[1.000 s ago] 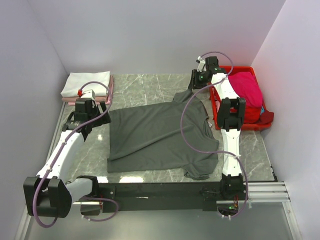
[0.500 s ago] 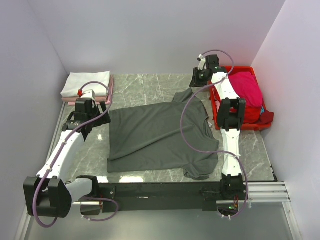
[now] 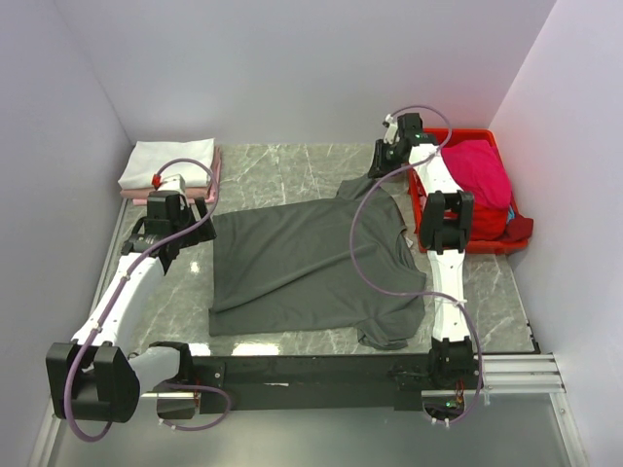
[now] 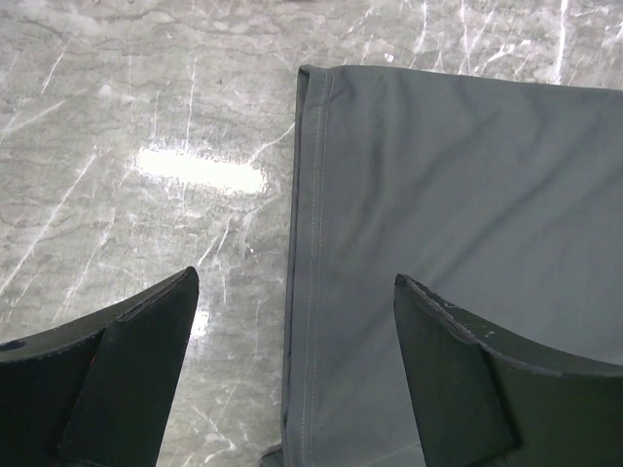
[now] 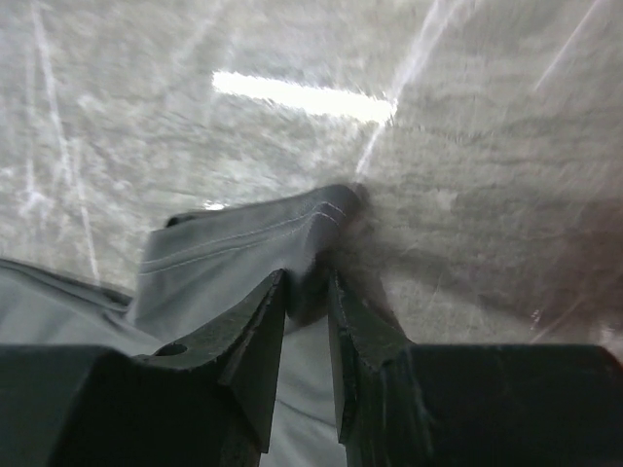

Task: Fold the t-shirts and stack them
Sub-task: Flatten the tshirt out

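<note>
Now the grey t-shirt [image 3: 302, 268] lies spread at the centre of the top view, apparently being straightened before folding. The right gripper [image 5: 305, 292] is closing on its sleeve [image 5: 243, 248] at upper right; the left gripper [image 4: 294, 287] hangs wide open over the hem [image 4: 307, 243], and should next close on it.

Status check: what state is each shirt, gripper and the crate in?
grey t-shirt: spread flat, far sleeve about to be pinched.
right gripper: closing on the grey t-shirt's sleeve.
left gripper: open, above the shirt's hem.
white t-shirt: folded, atop folded pink t-shirt.
red crate: holds bunched magenta t-shirt.
</note>
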Robot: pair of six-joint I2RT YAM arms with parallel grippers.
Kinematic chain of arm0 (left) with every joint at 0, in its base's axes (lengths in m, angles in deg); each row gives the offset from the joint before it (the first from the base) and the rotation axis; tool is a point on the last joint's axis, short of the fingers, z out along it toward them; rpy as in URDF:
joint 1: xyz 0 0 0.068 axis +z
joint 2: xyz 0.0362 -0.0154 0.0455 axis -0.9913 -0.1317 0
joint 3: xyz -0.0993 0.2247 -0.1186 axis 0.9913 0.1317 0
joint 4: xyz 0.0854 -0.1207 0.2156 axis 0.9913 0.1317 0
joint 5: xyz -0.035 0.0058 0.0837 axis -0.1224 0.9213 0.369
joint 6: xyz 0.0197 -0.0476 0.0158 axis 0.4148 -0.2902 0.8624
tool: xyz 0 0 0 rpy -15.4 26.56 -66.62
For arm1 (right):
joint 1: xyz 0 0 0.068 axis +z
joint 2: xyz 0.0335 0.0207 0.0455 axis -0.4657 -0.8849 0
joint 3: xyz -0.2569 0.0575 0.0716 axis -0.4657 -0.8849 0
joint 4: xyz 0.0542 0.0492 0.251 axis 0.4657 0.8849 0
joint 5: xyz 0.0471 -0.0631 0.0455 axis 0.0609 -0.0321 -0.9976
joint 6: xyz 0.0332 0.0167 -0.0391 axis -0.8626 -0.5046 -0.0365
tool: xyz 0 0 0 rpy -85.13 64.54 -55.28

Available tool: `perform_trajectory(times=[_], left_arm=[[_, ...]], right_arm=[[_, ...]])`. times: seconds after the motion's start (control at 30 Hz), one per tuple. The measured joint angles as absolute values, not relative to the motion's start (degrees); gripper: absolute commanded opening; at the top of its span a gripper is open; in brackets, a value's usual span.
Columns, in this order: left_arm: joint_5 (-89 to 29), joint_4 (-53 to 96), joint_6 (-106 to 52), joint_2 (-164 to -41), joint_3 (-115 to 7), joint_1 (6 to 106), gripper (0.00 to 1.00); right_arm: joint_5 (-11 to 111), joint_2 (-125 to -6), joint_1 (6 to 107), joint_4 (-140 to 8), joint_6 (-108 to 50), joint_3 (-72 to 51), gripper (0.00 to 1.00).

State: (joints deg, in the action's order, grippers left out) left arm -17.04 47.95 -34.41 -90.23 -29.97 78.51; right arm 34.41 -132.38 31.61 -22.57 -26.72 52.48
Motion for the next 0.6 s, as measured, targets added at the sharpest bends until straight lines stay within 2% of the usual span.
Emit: perform_trajectory(times=[0.1,0.13,0.23,0.4,0.6], left_arm=[[-17.0,48.0,-34.4,-90.4,-30.0,78.5,0.86],[-17.0,48.0,-34.4,-90.4,-30.0,78.5,0.86],[-17.0,48.0,-34.4,-90.4,-30.0,78.5,0.86],[-17.0,48.0,-34.4,-90.4,-30.0,78.5,0.86],[-17.0,48.0,-34.4,-91.0,-30.0,78.5,0.86]], right_arm=[[34.4,-133.2,31.6,-21.7,-26.9,52.5,0.20],[34.4,-133.2,31.6,-21.6,-27.0,52.5,0.11],[33.6,-133.2,31.6,-21.7,-27.3,52.5,0.00],[31.2,-132.6,31.6,-24.3,-26.7,50.1,0.00],[28.0,-125.9,31.6,-27.3,-22.5,38.7,0.00]])
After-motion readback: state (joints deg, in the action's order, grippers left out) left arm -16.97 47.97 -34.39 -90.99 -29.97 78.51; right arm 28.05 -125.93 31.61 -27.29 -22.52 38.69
